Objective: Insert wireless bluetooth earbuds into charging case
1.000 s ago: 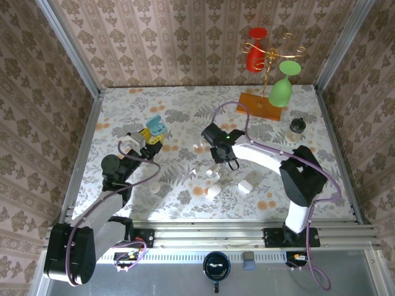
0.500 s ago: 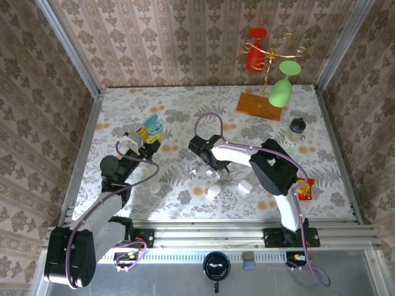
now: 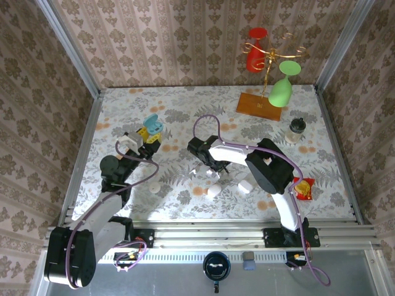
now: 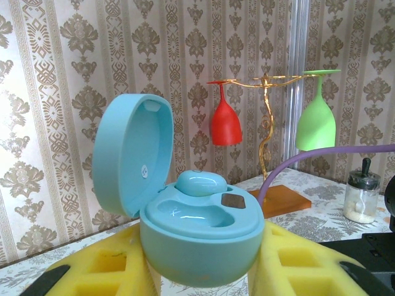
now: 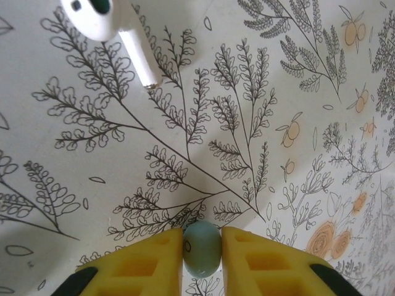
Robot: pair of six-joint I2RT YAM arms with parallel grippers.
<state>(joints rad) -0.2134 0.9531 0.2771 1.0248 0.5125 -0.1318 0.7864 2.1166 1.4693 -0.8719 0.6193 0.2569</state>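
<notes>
At table centre, top view: right gripper (image 3: pixel 214 166) lowered among white cases (image 3: pixel 214 192); left gripper (image 3: pixel 150 140) raised at left, teal charging case (image 3: pixel 152 125) carried.

Left wrist view: yellow pads (image 4: pixel 92 271) clamped on case, lid open; seated bud (image 4: pixel 200 183) in one socket, empty socket (image 4: pixel 185 214) beside it.

Right wrist view: fingertips (image 5: pixel 154 259) closed on teal earbud (image 5: pixel 202 248) at tablecloth (image 5: pixel 296 74); white earbud (image 5: pixel 117 28) lying well apart.

Judged best: earbud to be lifted vertically, squeezed lightly, then aligned over empty socket before release.
</notes>
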